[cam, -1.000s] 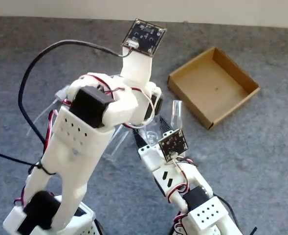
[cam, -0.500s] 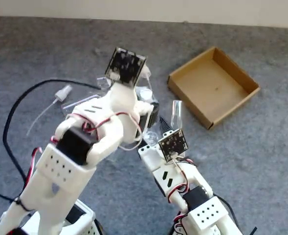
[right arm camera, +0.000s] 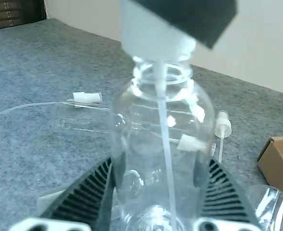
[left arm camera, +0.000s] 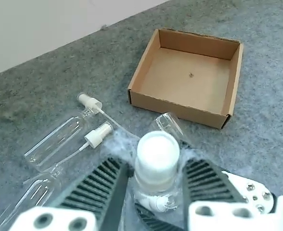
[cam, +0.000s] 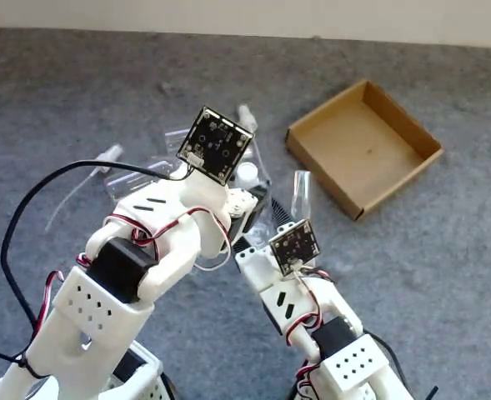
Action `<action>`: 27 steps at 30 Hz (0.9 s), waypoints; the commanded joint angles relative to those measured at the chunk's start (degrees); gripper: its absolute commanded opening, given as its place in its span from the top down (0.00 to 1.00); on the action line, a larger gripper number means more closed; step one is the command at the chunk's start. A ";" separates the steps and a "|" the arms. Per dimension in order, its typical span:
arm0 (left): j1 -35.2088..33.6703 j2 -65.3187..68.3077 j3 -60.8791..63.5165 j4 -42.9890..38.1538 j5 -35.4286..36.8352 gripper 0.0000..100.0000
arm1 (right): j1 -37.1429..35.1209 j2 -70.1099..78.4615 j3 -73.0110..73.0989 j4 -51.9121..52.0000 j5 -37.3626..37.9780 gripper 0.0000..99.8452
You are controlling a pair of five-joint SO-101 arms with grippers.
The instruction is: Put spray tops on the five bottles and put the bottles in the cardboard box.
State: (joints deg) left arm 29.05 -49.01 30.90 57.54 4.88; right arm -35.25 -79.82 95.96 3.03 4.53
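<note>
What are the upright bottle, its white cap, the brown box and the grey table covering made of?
The bottle looks like clear glossy plastic: the tube inside shows through it. The spray top seems smooth white plastic, opaque. The box is matte brown cardboard, with raw cut edges. The table covering looks like grey felt or low carpet, fuzzy and speckled.

**Legible markings: none**

Checked the cardboard box, bottles and spray tops: no text, label, number or sign readable on any. Fine marks on the wrist camera boards, too small to read. Dark speck on the box floor, not a character.
</note>
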 commanded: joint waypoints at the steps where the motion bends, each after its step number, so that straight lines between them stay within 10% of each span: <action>1: -0.84 -1.63 -0.13 -0.79 -0.44 0.82 | -0.40 -0.75 6.02 0.13 0.70 0.83; 27: -1.63 -1.45 -0.04 -3.60 -0.44 0.82 | -0.40 -0.75 6.02 0.22 0.70 0.83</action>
State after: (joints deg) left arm 27.21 -49.45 30.99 55.69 4.88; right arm -35.25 -79.82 95.96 3.03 4.44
